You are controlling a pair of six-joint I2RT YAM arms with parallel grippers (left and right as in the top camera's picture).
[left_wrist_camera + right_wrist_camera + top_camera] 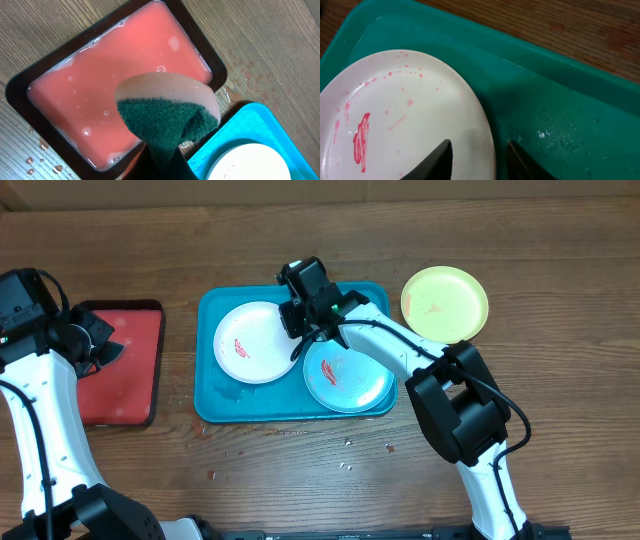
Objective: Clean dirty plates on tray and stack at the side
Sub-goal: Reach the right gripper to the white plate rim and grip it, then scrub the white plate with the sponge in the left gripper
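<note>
Right gripper [479, 161], fingers spread, is straddling the rim of the white plate [410, 115] lying left in the teal tray [560, 90], overhead mid-frame; left gripper [162, 155] is pinching a sponge [165, 110] over the black tray [100, 80], far left.

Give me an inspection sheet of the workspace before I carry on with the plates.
Surface: wooden table, wet specks in front of the teal tray.
Job's things: white plate and light blue plate on the teal tray, both with red smears; yellow-green plate on the table off the tray's far right corner, faintly marked.
Clutter: black tray holding pinkish water, at left.
Grippers: left gripper shut on a sponge above the black tray; right gripper open, fingers either side of the white plate's rim.
Cables: black cable along the right arm.
Surroundings: nothing seen.
</note>
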